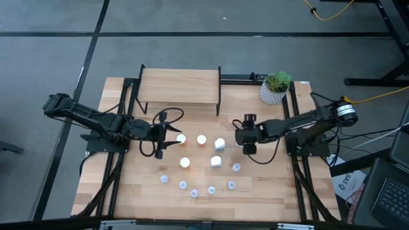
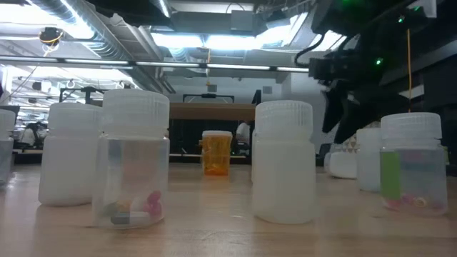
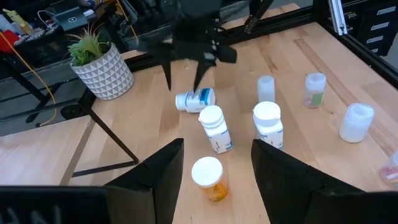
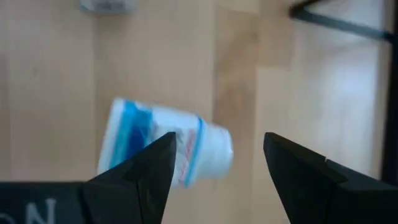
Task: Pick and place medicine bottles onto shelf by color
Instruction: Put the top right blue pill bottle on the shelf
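The right gripper (image 4: 214,165) hangs with its jaws spread wide and empty directly over a white bottle with a blue label (image 4: 165,152) lying on its side, long axis across the gap between the fingers, cap toward one finger. This toppled bottle (image 1: 220,143) lies near the middle of the table (image 1: 268,185), in front of the shelf (image 1: 179,85). The left gripper (image 3: 214,177) is open too, its fingers high above an upright orange bottle (image 3: 209,178) without touching it. Bare wood lies beside the toppled bottle toward the shelf; other bottles stand toward the table's front edge
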Controlling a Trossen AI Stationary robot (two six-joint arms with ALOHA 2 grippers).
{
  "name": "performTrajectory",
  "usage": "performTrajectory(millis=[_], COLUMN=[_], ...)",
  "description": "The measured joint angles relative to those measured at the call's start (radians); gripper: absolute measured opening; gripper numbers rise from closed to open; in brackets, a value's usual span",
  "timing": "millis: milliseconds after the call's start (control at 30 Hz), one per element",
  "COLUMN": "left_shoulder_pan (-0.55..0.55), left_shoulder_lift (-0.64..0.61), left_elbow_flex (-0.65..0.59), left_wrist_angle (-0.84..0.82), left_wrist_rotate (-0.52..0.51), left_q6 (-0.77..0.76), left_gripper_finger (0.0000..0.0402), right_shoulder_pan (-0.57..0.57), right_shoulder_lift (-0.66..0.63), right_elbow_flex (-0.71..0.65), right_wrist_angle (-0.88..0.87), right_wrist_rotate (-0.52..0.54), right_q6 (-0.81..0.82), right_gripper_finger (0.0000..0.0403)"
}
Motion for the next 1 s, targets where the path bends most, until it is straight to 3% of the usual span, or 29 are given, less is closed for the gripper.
performTrajectory(millis=[100,267,533,767,1000], left_shoulder_pan=[0.0,0.0,0.0,0.0,0.0], left_shoulder_lift=[0.0,0.0,0.0,0.0,0.0], left_elbow_flex=[0.0,0.0,0.0,0.0,0.0], left_wrist_angle=[-0.001,-0.003,-0.004,-0.005,-0.006], left_wrist_rotate=[0.0,0.0,0.0,0.0,0.0], left_q6=[0.0,0.0,0.0,0.0,0.0], left_gripper_finger=[0.0182,0.0182,0.0182,0.0182,0.0182], right_shoulder_pan=[0.0,0.001,0.026,0.025,0.025], right_shoulder_lift=[-0.029,-0.042,0.007,0.045,0.05], right_elbow_flex=[0.017,0.033,0.009,0.009,0.009], right_wrist_angle=[-0.058,-0.026,0.174,0.165,0.026], right_wrist_rotate=[-0.013,-0.075,-0.221,-0.338,-0.342], right_q6=[0.122,0.461,0.429,0.438,0.544], right_gripper_finger=[0.0245,0.0245,0.0245,0.0245,0.0245])
